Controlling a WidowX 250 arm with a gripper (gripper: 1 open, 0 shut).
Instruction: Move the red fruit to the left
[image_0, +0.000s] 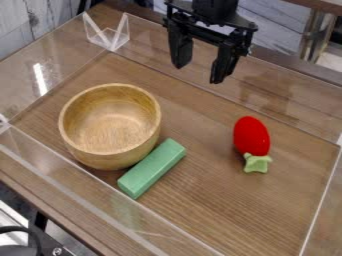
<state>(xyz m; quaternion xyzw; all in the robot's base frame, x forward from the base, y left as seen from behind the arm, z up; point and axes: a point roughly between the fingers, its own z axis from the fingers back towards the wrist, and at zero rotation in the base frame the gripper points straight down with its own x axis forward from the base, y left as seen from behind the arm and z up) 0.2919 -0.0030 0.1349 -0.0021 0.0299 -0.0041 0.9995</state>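
The red fruit (251, 138) is a small bright red strawberry toy with a green leafy cap at its near end. It lies on the wooden table surface (254, 210) at the right side of the walled area. My black gripper (198, 60) hangs above the table at the back centre, up and to the left of the fruit. Its two fingers stand apart with nothing between them. It touches no object.
A round wooden bowl (111, 125) sits at the left. A flat green rectangular block (152, 167) lies just right of the bowl, toward the front. Clear plastic walls (80, 195) ring the workspace, and a clear folded piece (106, 33) stands at the back left.
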